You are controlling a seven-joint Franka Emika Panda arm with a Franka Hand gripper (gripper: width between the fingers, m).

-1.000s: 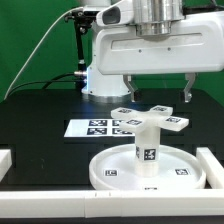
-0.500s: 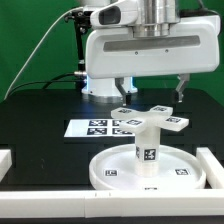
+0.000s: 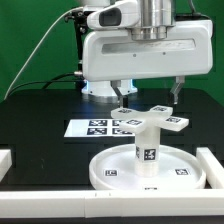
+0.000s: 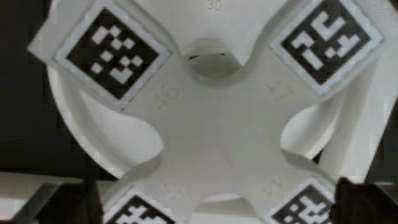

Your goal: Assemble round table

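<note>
Exterior view, gripper: the gripper [image 3: 148, 91] hangs above the table's middle, its two fingers [image 3: 121, 91] set wide apart with nothing between them.
Exterior view, round disc: the rimmed white disc [image 3: 148, 170] lies flat on the black table [image 3: 40, 118] at about 6 o'clock of the scene, tags showing on its floor.
Exterior view, leg: the thick white cylinder leg [image 3: 147, 147] stands upright at the disc's centre, a tag on its side.
Exterior view, cross piece: a white cross-shaped piece [image 3: 150, 117] with tagged arms sits on top of the leg, directly under the open fingers and apart from them.
Exterior view, marker board: the marker board [image 3: 98, 128] lies flat at 10 o'clock of the disc, partly hidden behind the cross piece.
Exterior view, rails: white border rails [image 3: 212, 164] run beside the disc at 3 o'clock and along 7 o'clock, near the rim.
Exterior view, obstruction: the arm's white body [image 3: 150, 50] blocks the green backdrop behind it.
Wrist view, cross piece: the cross piece [image 4: 210, 120] fills the frame, tags on its arms, a round notch between two of them.
Wrist view, fingers: dark fingertip shapes [image 4: 39, 196] sit at the frame's edge, well apart, clear of the piece.
</note>
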